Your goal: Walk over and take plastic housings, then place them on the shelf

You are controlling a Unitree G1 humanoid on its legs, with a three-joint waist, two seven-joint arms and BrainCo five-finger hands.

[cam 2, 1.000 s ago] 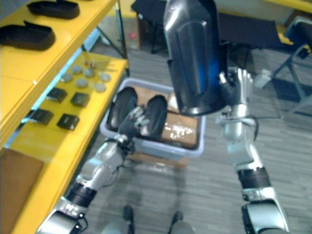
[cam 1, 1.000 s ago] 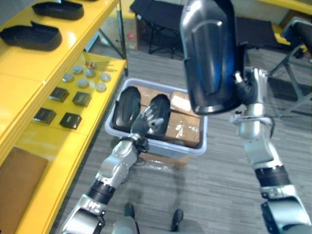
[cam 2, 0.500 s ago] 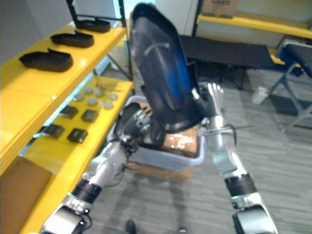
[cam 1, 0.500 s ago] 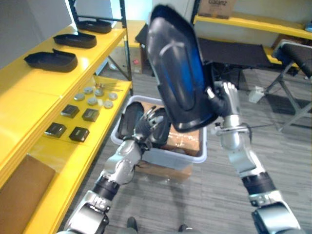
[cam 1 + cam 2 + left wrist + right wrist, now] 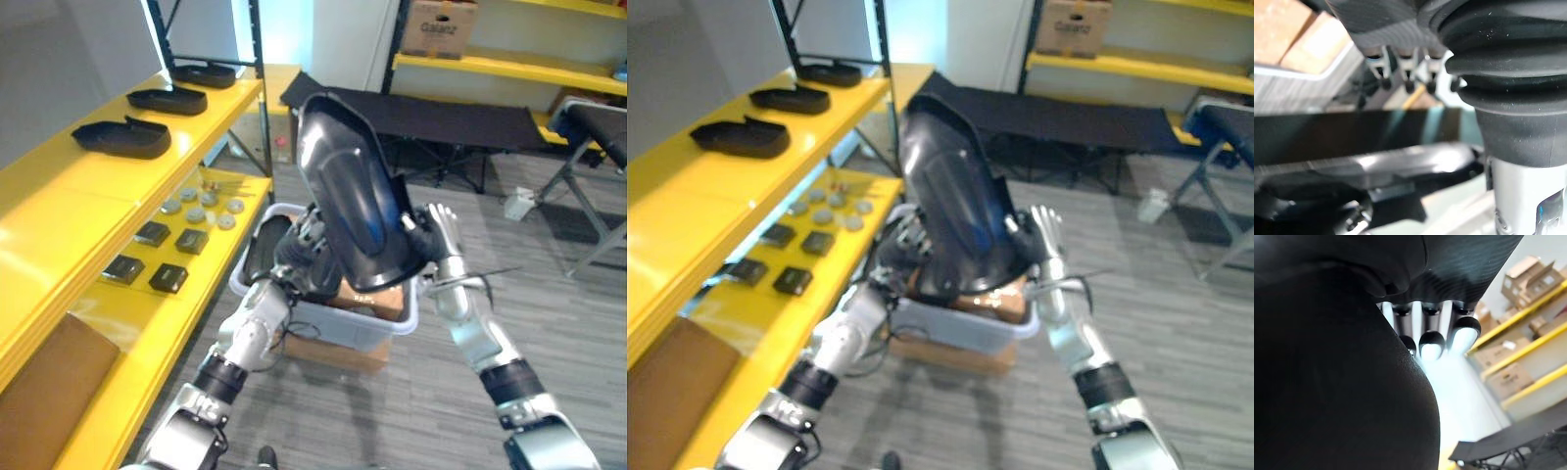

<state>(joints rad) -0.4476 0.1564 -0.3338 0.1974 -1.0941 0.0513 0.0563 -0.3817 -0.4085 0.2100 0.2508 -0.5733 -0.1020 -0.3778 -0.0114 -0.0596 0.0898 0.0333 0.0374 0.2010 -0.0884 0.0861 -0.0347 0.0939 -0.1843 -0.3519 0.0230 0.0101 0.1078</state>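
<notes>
a large glossy black plastic housing [image 5: 355, 211] is held upright and tilted in mid-air, above a pale grey plastic bin [image 5: 328, 315] that sits on a brown cardboard box [image 5: 333, 351] on the grey plank floor [image 5: 470, 411]. the right hand [image 5: 443, 237] carries it from the right edge. its fingers [image 5: 1432, 343] lie nearly straight along the housing's back, while the thumb shows at the front of its right edge. the left hand [image 5: 306, 243] is over the bin, partly behind the lower edge of the raised housing. its fingers [image 5: 1406, 73] are relaxed and loosely extended, and have hold of nothing that can be seen.

a second black plastic housing [image 5: 263, 250] stands on end inside the bin, at its left end, beside taped cardboard packets [image 5: 377, 299].

to the robot's left runs a yellow metal shelf unit [image 5: 59, 220]. three black plastic housings lie in a row on its upper level: nearest [image 5: 122, 138], middle [image 5: 167, 99] and farthest [image 5: 204, 74], each apart from the next. on the lower level are small black square parts [image 5: 168, 278] and, farther back, silver round discs [image 5: 201, 213]. a flat brown cardboard sheet [image 5: 44, 392] lies at the near end.

behind the bin stands a black folding cot [image 5: 460, 103].
</notes>
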